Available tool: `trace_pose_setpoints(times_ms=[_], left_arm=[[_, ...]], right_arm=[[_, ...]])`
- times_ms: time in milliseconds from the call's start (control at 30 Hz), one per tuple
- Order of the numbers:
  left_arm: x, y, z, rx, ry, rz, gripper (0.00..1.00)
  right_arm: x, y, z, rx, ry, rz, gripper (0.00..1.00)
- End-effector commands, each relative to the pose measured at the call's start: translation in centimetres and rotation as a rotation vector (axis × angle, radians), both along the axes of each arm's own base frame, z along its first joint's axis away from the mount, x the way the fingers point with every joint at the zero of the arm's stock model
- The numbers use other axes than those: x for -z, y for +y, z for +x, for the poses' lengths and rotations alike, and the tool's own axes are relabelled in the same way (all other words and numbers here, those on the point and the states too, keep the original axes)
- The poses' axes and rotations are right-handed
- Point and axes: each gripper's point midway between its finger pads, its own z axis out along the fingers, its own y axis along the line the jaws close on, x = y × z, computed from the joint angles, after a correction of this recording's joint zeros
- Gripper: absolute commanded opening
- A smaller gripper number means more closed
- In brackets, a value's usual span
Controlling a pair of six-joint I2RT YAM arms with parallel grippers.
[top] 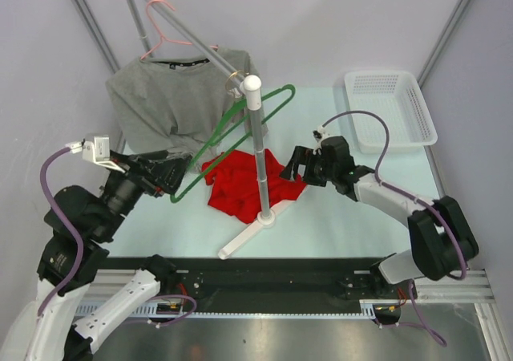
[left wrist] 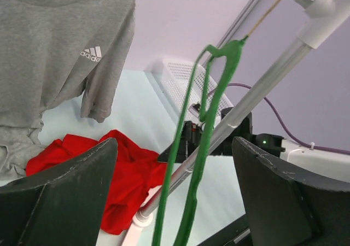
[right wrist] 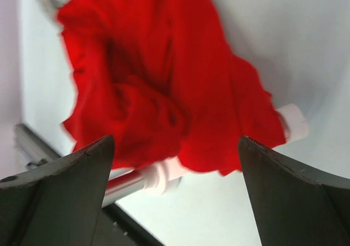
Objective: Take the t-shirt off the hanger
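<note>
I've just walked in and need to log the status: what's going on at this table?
Two robot arms are working at a clothes rack. A red t-shirt lies crumpled on the table at the rack's foot, on no hanger. A bare green hanger hangs from the rail, its lower end between the open fingers of the left claw. The right claw, also open, hovers beside the red t-shirt. A grey t-shirt hangs on a pink hanger at the back.

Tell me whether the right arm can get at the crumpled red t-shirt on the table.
Likely yes: the right tool is open and faces the crumpled red t-shirt with nothing between; the upright metal rack pole stands further in.
</note>
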Motion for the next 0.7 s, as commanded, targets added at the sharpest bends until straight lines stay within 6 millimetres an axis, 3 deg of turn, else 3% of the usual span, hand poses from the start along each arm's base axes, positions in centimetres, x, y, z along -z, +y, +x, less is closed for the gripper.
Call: trace_pose_setpoints(times_ms=[0,133,267,467,567,600,633,667], left_arm=[[1.4,0.2,1.4,-0.06,0.068,-0.031,0.9],[2.2,1.3,1.7,-0.117,0.065,-0.008,0.88],[4.8,5.4,3.2,-0.367,0.092,-0.021,0.88],[8.6,7.5,5.3,-0.56,0.193,-0.008,0.97],[10.6,7.3,5.9,-0.58,0.244,-0.011,1.0],[11.0,7.3,6.0,-0.591,0.255,-0.027,1.0],[11.8,7.2,6.2,-0.593,0.268,-0.024,1.0],[12.1,7.0,6.2,-0.585,0.271,-0.029,1.0]], right_arm=[[0.2,0.7,2.3,0.088,-0.009,-0.096,1.0],[2.6,1.9,2.2,0.059,0.025,-0.137,1.0],[3.2,2.7,2.6,0.047,0.027,-0.152,1.0],[4.6,4.5,2.8,0.034,0.069,-0.153,0.95],[5.1,5.6,2.8,0.022,0.089,-0.114,0.79],[5.3,6.1,2.4,0.022,0.129,-0.078,0.72],[5.1,6.5,2.8,0.028,0.125,-0.051,0.57],[5.5,6.7,2.7,0.036,0.144,-0.041,0.53]])
